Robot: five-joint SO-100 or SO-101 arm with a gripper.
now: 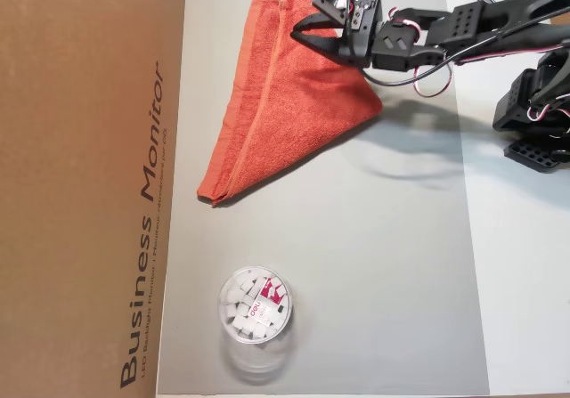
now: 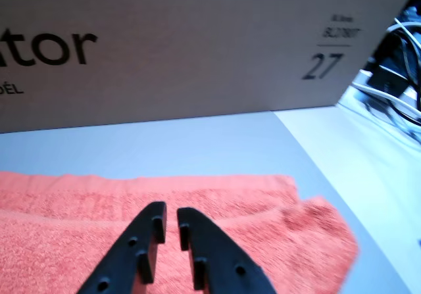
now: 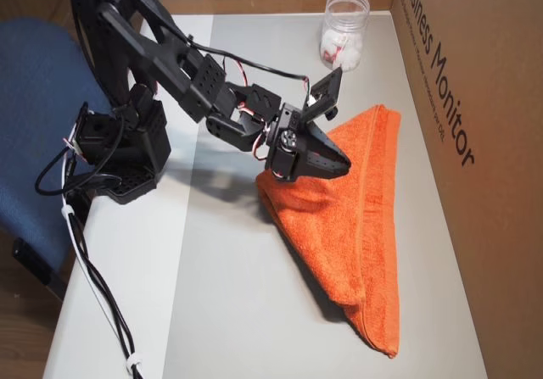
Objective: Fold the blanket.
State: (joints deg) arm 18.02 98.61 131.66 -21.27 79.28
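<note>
The orange-red blanket (image 1: 285, 113) lies on the grey mat folded into a long triangle, with its hemmed border band running along the side near the cardboard box. It also shows in the other overhead view (image 3: 361, 235) and in the wrist view (image 2: 276, 215). My black gripper (image 1: 301, 33) hovers over the blanket's upper corner area in an overhead view. In the wrist view my gripper (image 2: 170, 210) has its fingertips almost touching, with nothing between them, well above the cloth. It shows over the blanket's near edge in the other overhead view (image 3: 344, 165).
A clear round tub (image 1: 254, 306) of white pieces stands on the mat (image 1: 374, 264) away from the blanket; it also shows in the other overhead view (image 3: 344, 30). A large cardboard box (image 1: 89, 184) borders the mat. The arm's base (image 3: 119, 150) and cables sit on the white table.
</note>
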